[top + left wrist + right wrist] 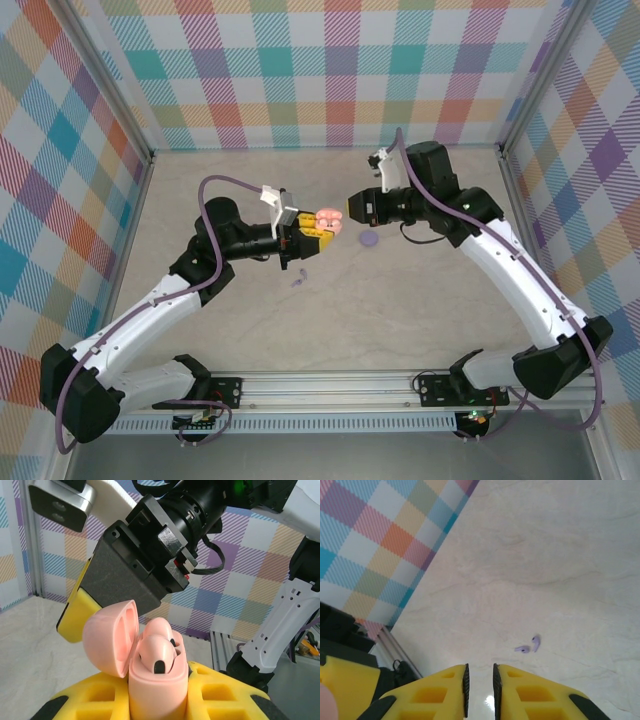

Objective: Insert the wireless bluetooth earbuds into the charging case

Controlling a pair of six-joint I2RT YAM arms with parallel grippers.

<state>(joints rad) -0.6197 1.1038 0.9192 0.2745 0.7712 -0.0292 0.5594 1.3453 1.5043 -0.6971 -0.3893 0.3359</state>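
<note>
Pink plastic first: your left gripper (312, 228) was clamped on the charging case (157, 692), held up off the table with its lid swung open, likely to keep the seats reachable. Two pink earbuds (159, 652) sat inside. The two lilac earbuds (298, 281) lay together on bare table (420, 330) nearer the bases, with room all round. Your right gripper (350, 212) hung beside the case, fingers nearly pinched together and empty.

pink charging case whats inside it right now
The pink charging case has its lid open. Two pink earbuds sit in it, dark spots showing. The wells beneath are covered by those earbuds and the case wall.
</note>
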